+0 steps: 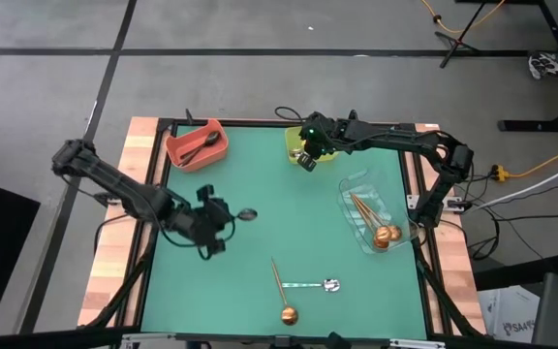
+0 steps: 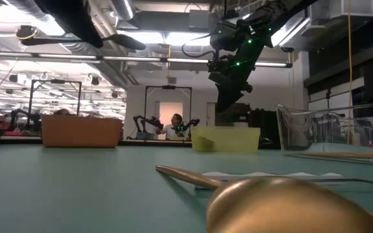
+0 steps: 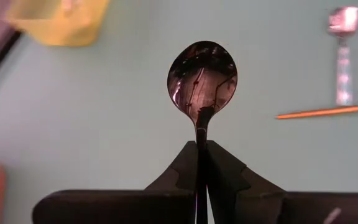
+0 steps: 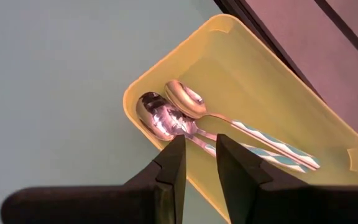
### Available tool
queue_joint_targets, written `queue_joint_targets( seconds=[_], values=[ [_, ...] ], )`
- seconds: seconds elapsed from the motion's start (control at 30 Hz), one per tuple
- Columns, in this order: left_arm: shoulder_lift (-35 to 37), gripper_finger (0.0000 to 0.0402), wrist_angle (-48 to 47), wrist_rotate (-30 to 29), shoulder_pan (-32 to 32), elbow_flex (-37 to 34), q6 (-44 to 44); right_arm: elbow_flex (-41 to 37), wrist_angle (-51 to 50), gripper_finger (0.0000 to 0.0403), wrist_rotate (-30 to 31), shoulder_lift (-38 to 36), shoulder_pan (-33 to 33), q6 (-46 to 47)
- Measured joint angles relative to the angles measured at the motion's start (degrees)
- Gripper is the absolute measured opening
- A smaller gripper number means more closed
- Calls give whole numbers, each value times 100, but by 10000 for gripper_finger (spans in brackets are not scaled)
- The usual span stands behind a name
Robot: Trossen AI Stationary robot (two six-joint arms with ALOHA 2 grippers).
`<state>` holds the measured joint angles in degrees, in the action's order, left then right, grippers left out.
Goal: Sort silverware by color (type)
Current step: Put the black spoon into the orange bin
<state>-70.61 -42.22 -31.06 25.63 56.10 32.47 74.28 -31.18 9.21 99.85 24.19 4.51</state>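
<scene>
You are looking down on the green table mat (image 1: 260, 174), which fills the centre of the high view. The clear bin (image 1: 395, 199) sits at the mat's right edge with copper-gold spoons (image 1: 376, 228) lying in it, round bowls toward the frame's bottom. At the upper left of the mat stands the red bin (image 1: 177, 150) with a black spoon (image 1: 200, 148) inside. The yellow-green bin (image 1: 294, 145) is at upper centre, partly under the right arm.

Your left gripper (image 1: 213, 221) is left of centre in the high view, its fingers (image 3: 225, 171) closed tight on the handle of a dark spoon (image 3: 202, 78) whose bowl sticks out toward the middle of the mat; you see that bowl at (image 1: 247, 214).

Your right gripper (image 1: 305, 160) hangs over the yellow-green bin, with only a narrow gap between its fingers (image 4: 169, 168) and nothing between them. In the right wrist view, three shiny silver spoons (image 4: 163, 118) lie together in that bin, bowls at its lower left end.

Two pieces lie loose on the mat at lower centre of the high view: a copper-gold spoon (image 1: 281, 291) on a diagonal with its bowl toward the bottom edge, and just right of it a silver spoon (image 1: 316, 285) lying nearly level, bowl to the right.
</scene>
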Motion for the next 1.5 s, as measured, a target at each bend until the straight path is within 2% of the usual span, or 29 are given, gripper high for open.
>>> queue_joint_targets(
  seconds=[0.23,0.43,0.93,1.23,1.5],
  values=[
    [547,11,-718,-265,-780,0,-48,0,-24,81,-107,0,-323,15],
    [887,12,-1079,-393,-1537,0,-540,0,-24,81,-107,0,-748,13],
    [988,12,-1271,-405,-3870,0,-2091,0,-22,81,-88,0,-1750,188],
    [988,12,-1184,74,-5142,0,-2792,0,123,81,-88,0,-2206,188],
    [981,12,-810,515,-5984,-32,-3157,0,157,81,-88,0,-2444,263]
  ],
)
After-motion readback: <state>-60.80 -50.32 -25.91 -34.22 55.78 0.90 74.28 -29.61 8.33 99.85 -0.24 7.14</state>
